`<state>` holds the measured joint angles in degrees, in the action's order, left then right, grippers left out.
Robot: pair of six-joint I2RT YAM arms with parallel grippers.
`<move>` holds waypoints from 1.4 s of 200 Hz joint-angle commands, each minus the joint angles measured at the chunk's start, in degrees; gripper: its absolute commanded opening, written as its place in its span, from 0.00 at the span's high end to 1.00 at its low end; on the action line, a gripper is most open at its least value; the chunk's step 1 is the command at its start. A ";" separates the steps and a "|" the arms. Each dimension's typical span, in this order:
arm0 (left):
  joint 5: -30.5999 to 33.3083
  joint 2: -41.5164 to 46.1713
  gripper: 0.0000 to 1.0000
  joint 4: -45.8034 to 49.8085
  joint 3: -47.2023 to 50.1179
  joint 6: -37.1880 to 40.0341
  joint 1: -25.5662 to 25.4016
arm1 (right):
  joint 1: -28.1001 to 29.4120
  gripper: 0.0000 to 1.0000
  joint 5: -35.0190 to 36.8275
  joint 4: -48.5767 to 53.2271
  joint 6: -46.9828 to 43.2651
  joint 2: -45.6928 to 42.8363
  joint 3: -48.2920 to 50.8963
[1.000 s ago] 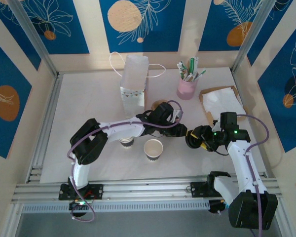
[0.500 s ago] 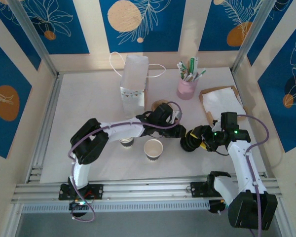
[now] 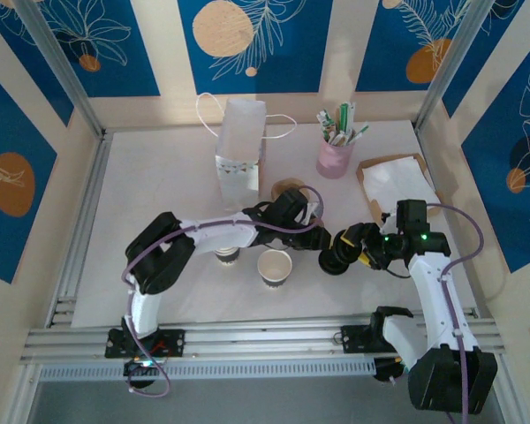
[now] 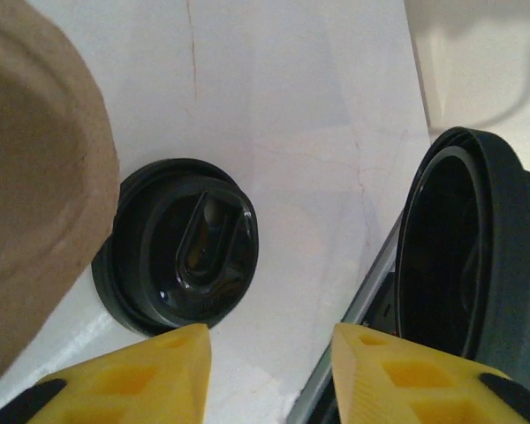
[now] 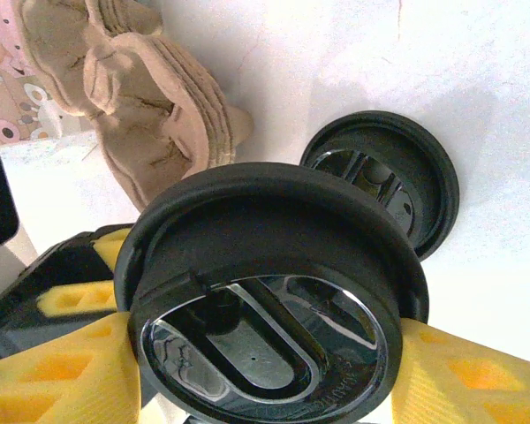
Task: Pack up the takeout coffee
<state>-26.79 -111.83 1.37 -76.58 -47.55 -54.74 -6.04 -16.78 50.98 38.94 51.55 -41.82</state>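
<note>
My right gripper (image 5: pixel 267 380) is shut on a black plastic lid (image 5: pixel 265 318), held on edge just right of a lidless cream paper cup (image 3: pixel 275 268). In the top view that gripper (image 3: pixel 339 253) hangs low over the table's middle. My left gripper (image 4: pixel 269 343) is open with nothing between its yellow fingers, just short of a second black lid (image 4: pixel 184 256) lying flat on the table. The held lid (image 4: pixel 477 265) stands close on its right. Another small cup (image 3: pixel 227 255) peeks from under the left forearm; whether it is the takeout coffee I cannot tell.
A white paper bag (image 3: pixel 241 150) with handles stands upright at the back. A stack of brown pulp carriers (image 5: pixel 150 97) lies just behind the grippers. A pink holder (image 3: pixel 334 157) of sachets and a brown tray of napkins (image 3: pixel 396 181) sit at the back right.
My right gripper has stayed in place, still holding the lid. The left gripper's jaws have widened.
</note>
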 commanded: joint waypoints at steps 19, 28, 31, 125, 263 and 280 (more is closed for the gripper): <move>3.03 10.44 0.45 2.50 1.97 2.86 0.60 | 1.47 0.38 -1.55 2.85 -1.40 -1.12 -2.71; 4.14 12.29 0.41 3.46 2.51 3.45 0.60 | 2.49 0.38 -1.24 3.22 -1.32 -1.28 -3.19; 4.52 12.90 0.39 3.77 2.68 3.66 0.60 | 2.81 0.38 -1.07 3.36 -1.32 -1.28 -3.41; 23.04 39.76 0.00 15.05 13.93 11.51 0.59 | 25.32 0.39 11.64 8.28 2.49 1.19 -12.95; 33.05 77.15 0.00 30.60 36.80 8.10 0.63 | 53.06 0.38 25.07 14.73 4.04 22.91 -29.78; 34.10 78.92 0.00 31.16 38.06 7.89 0.60 | 54.65 0.38 25.69 15.35 3.87 25.46 -31.55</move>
<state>4.80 -35.14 30.48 -40.12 -38.33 -54.59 46.52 6.94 63.72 42.68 74.37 -70.24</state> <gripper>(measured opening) 0.999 0.626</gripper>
